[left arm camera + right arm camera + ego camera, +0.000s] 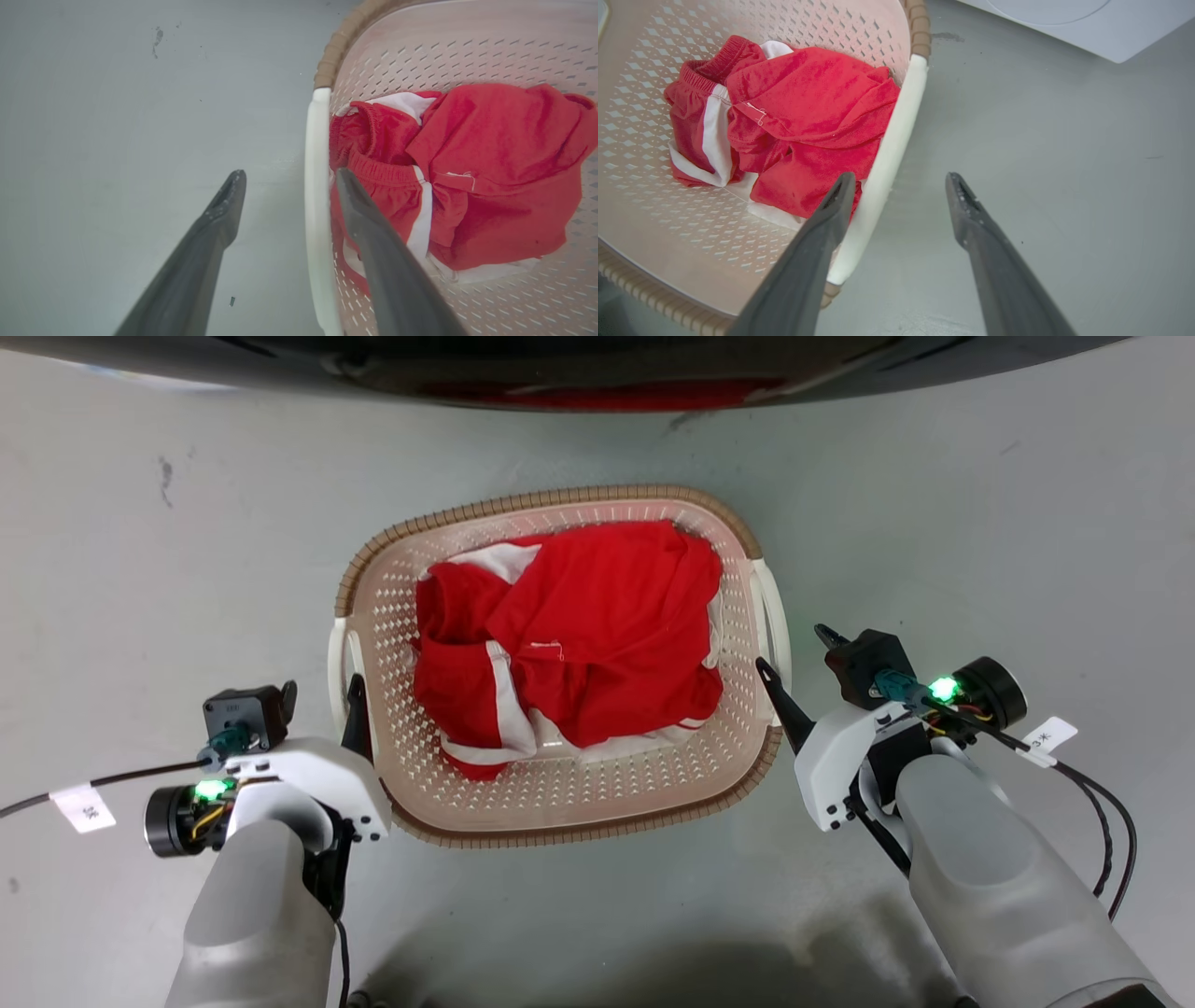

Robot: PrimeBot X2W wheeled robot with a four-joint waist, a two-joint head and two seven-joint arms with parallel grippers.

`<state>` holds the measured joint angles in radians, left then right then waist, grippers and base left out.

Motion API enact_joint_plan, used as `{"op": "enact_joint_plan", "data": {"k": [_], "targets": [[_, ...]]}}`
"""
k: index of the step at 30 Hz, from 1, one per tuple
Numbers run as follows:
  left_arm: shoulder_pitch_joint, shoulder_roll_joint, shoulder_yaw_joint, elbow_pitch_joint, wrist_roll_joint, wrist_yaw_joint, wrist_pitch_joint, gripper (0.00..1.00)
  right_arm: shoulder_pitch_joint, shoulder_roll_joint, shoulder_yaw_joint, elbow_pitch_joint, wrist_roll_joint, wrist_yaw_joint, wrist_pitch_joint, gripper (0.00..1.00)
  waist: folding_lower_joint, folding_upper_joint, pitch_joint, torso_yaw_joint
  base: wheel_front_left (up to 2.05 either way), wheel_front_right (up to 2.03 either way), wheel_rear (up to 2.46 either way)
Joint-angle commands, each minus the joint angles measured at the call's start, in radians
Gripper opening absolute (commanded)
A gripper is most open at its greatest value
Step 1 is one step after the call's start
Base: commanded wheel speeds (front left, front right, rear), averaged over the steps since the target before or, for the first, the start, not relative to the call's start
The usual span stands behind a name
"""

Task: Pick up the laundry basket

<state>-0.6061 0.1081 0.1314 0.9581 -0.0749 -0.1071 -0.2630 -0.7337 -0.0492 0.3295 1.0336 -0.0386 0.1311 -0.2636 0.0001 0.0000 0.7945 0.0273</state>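
Jaws: both parted | left gripper (pixel 288 173) straddles laundry basket (pixel 579 798) left handle (pixel 316 186) | right gripper (pixel 900 178) straddles right handle (pixel 892 149)

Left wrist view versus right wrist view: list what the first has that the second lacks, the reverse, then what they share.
Left wrist view, not the right: the open left gripper, its fingers either side of the left handle, and a dark scuff on the floor. Right wrist view, not the left: the open right gripper, its fingers either side of the right handle, and a white appliance corner. Shared: the basket, the red clothes in it, the grey floor.
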Motion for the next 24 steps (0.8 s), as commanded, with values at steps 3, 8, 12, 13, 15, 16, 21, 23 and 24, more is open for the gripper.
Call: {"op": "enact_joint_plan", "data": {"k": [3, 8, 12, 13, 15, 16, 21, 23, 24], "targets": [[-0.035, -0.005, -0.008, 0.007, 0.006, -0.004, -0.003, 1.0, -0.034, -0.002, 0.017, 0.018, 0.01, -0.001, -0.002, 1.0, -0.0001, 0.0, 0.038, 0.001, 0.0, 0.0, 0.0], [-0.057, -0.013, -0.018, 0.012, 0.01, -0.004, -0.003, 1.0, -0.058, -0.002, 0.043, 0.045, 0.002, -0.001, -0.002, 1.0, -0.0001, 0.0, 0.068, 0.008, 0.0, 0.0, 0.0], [-0.067, -0.018, -0.023, 0.016, 0.011, -0.006, -0.003, 1.0, -0.07, -0.002, 0.057, 0.053, 0.009, -0.001, -0.002, 1.0, -0.0001, 0.0, 0.083, 0.011, 0.0, 0.0, 0.0], [-0.069, -0.018, -0.026, 0.019, 0.013, -0.006, -0.003, 1.0, -0.071, -0.002, 0.062, 0.056, 0.012, -0.001, -0.002, 1.0, -0.0001, 0.0, 0.085, 0.012, 0.0, 0.0, 0.0], [-0.076, -0.019, -0.029, 0.02, 0.016, -0.006, -0.003, 0.0, -0.08, -0.002, 0.065, 0.046, 0.017, -0.001, -0.002, 0.0, -0.0001, 0.0, 0.089, 0.013, 0.0, 0.0, 0.0], [-0.077, -0.02, -0.032, 0.022, 0.016, -0.007, -0.003, 0.0, -0.078, -0.002, 0.068, 0.049, 0.017, -0.001, -0.002, 0.0, -0.0001, 0.0, 0.091, 0.014, 0.0, 0.0, 0.0], [-0.085, -0.021, -0.046, 0.031, 0.012, -0.012, -0.003, 0.0, -0.083, -0.004, 0.084, 0.065, 0.021, 0.001, -0.002, 0.0, -0.0001, 0.0, 0.086, 0.017, 0.0, 0.0, 0.0], [-0.081, -0.026, -0.05, 0.037, 0.01, -0.014, -0.003, 0.0, -0.079, -0.004, 0.089, 0.069, 0.026, 0.001, -0.002, 0.0, -0.0001, 0.0, 0.074, 0.016, 0.0, 0.0, 0.0], [-0.077, -0.028, -0.053, 0.041, 0.008, -0.015, -0.003, 0.0, -0.074, -0.004, 0.093, 0.073, 0.03, 0.001, -0.002, 0.0, -0.0001, 0.0, 0.065, 0.017, 0.0, 0.0, 0.0]]}}
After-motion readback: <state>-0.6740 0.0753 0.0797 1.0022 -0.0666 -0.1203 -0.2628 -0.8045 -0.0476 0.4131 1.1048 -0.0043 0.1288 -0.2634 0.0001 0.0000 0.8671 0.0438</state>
